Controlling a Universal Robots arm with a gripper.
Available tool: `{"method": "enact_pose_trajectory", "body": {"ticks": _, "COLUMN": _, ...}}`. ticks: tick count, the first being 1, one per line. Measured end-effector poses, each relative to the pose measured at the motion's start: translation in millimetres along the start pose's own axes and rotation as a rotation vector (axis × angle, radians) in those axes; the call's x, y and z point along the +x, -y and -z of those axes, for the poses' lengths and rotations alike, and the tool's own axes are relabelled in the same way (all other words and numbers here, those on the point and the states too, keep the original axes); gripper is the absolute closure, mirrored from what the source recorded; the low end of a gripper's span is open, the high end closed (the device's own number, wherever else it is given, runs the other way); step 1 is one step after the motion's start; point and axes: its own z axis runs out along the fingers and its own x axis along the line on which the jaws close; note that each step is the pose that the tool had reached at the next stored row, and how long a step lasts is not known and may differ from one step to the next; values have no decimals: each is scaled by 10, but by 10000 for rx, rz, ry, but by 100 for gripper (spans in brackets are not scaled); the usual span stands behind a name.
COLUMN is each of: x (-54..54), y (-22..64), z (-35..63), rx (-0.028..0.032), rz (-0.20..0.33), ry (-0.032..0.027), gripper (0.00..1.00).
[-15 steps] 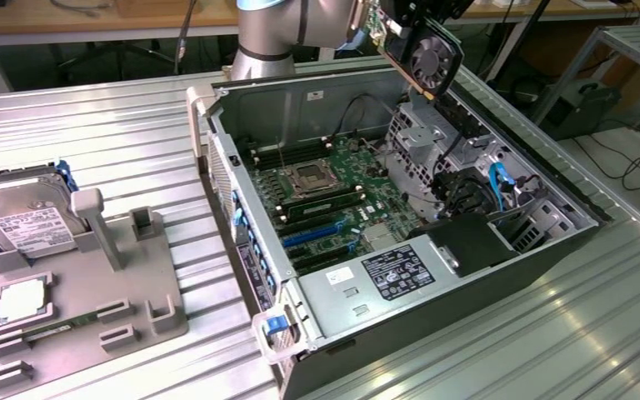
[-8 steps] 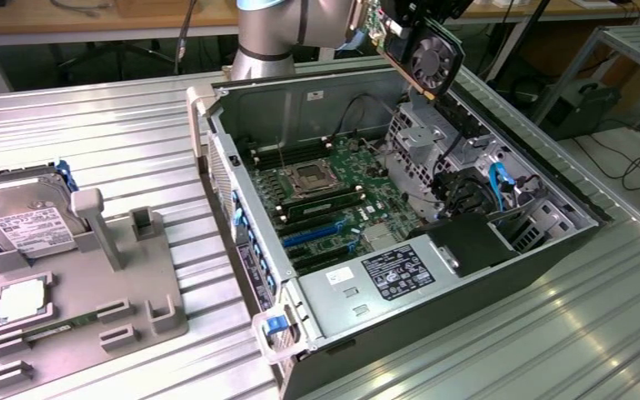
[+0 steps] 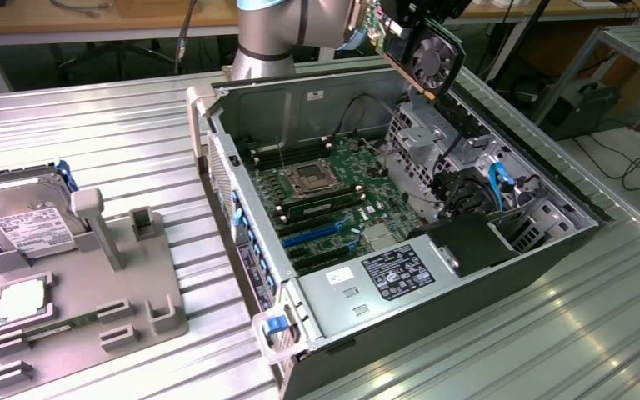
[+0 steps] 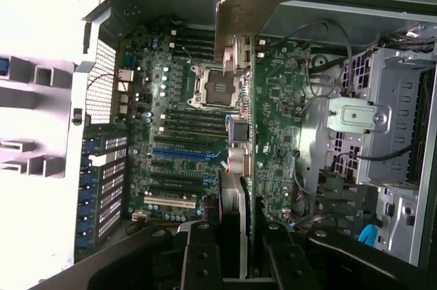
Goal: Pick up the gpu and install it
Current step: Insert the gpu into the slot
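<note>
The gpu (image 3: pixel 426 52), a dark card with a round fan and a pale metal bracket, hangs tilted above the back rim of the open computer case (image 3: pixel 542 258). My gripper (image 3: pixel 407 15) is shut on it from above. In the wrist view the gpu (image 4: pixel 243 133) runs edge-on as a narrow strip, with its bracket (image 4: pixel 249 3) at the far end. The black fingers (image 4: pixel 198 256) clamp it from both sides, gripper (image 4: pixel 237 239). Below it lies the green motherboard (image 4: pixel 280 112) with a blue slot (image 4: pixel 181 155) and the processor socket (image 4: pixel 217 87).
A grey fixture plate (image 3: pixel 87 283) at the exterior view's left carries a silver hard drive (image 3: pixel 26 221), a processor chip (image 3: pixel 20 302) and a small memory stick (image 3: pixel 47 333). Inside the case are a drive cage (image 3: pixel 432 133), blue cables (image 3: pixel 498 187) and a power supply (image 3: pixel 403 271).
</note>
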Motion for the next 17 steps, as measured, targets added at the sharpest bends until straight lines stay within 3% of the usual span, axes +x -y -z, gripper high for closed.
{"method": "enact_pose_trajectory", "body": {"ticks": 17, "x": 0, "y": 4, "z": -2, "rx": -7, "rz": 536, "ry": -21, "gripper": 72}}
